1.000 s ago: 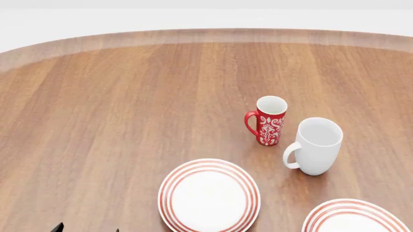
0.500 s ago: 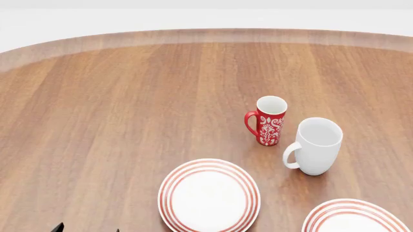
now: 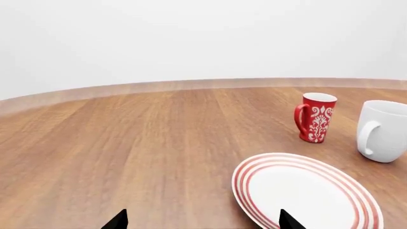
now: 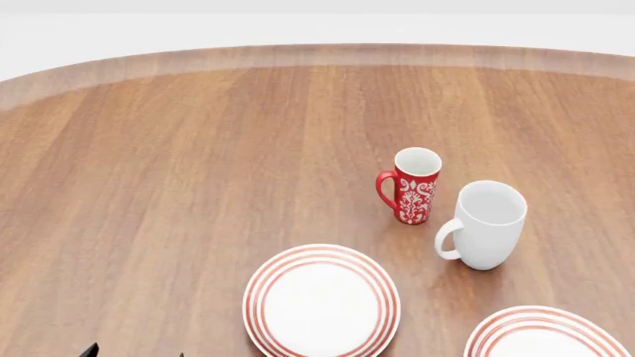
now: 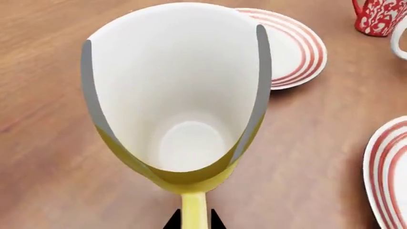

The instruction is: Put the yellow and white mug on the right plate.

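1. Mug (image 5: 175,95) fills the right wrist view, white inside and yellow outside, its handle (image 5: 194,210) running down between the two dark tips of the right gripper (image 5: 194,220). By my reading the jaws are closed on that handle and the mug is lifted off the table (image 5: 45,157), tilted toward the camera.
2. Head view does not show the mug or the right arm at all, so steer by the wrist view.
3. Right plate (image 5: 389,176) shows only as a ringed edge beside the mug; the other plate (image 5: 289,47) lies beyond it, near the red mug (image 5: 380,16).
4. Carry the mug sideways over the right plate, level it, then lower it to the middle before letting go.
5. Keep clear of the white mug (image 4: 483,223).
6. Left gripper (image 3: 202,220) idles low over the table, jaws wide and empty.
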### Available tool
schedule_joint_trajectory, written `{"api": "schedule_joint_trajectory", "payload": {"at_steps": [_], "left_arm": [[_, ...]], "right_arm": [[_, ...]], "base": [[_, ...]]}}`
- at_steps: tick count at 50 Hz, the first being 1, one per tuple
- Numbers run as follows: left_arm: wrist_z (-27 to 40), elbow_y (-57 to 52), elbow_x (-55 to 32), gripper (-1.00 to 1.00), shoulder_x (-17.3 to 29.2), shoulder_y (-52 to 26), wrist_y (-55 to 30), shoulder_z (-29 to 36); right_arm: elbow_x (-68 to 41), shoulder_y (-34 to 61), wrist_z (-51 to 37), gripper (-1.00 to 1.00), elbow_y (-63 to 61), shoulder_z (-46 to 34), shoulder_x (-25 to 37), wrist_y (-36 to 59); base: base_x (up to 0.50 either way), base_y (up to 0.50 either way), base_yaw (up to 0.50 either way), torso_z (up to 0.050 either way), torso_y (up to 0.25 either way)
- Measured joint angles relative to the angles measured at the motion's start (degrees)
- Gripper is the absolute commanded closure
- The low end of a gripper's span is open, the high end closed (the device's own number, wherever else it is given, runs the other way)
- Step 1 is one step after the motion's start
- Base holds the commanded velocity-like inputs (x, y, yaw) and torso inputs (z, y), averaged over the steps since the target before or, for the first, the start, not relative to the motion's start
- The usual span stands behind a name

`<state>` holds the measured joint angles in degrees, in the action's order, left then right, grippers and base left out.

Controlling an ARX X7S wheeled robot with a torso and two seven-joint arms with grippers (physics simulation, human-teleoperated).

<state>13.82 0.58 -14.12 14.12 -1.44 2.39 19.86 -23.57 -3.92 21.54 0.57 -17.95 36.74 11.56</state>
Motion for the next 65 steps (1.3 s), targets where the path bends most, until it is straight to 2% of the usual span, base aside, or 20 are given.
{"api": "schedule_joint_trajectory", "payload": {"at_steps": [28,50,65], "left_arm": [[0.5,0.0,-0.4,-1.0,0.4,-0.1,0.2,0.8],[0.8,0.0,-0.7,-1.0,0.8,-0.2,0.2,1.2],[1.1,0.1,-0.9,-1.0,1.0,-0.3,0.3,1.5]], "right_arm": [[-10.4,-9.6,-5.4,1.0,-7.5,14.5,5.5,-2.6],[-17.1,-9.5,-10.3,1.0,-2.1,22.5,3.6,-2.5],[-19.8,-7.2,-12.0,1.0,3.1,24.8,1.9,-1.7]], "base": [[0.0,0.0,0.0,0.0,0.0],[0.0,0.0,0.0,0.0,0.0],[0.0,0.0,0.0,0.0,0.0]]}}
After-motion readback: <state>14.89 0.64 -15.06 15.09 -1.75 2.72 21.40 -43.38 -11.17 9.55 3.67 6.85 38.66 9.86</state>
